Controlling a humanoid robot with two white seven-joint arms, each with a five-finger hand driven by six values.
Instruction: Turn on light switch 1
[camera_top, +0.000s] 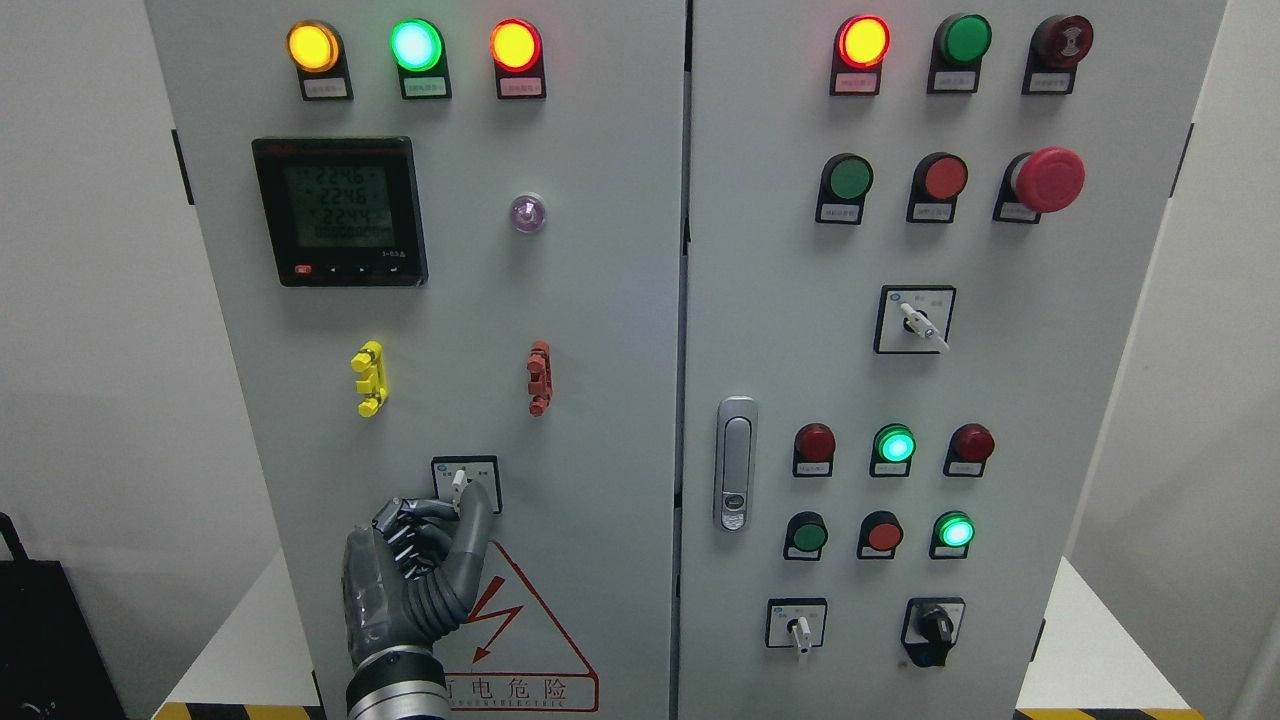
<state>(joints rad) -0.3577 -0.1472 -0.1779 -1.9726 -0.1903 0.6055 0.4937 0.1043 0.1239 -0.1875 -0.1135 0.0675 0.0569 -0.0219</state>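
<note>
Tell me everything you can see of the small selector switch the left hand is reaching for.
The selector switch sits low on the left cabinet door, above the hazard triangle. It has a square black-framed plate with tiny, unreadable labels and a small white lever pointing roughly upward. The left hand partly covers its lower edge, one finger reaching up beside the lever; contact is unclear.

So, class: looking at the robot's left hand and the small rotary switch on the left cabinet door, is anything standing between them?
Nothing visible does. The left hand is already at the rotary switch, with one extended finger reaching its white knob. The panel around it is bare; the warning triangle sticker lies flat below.
</note>
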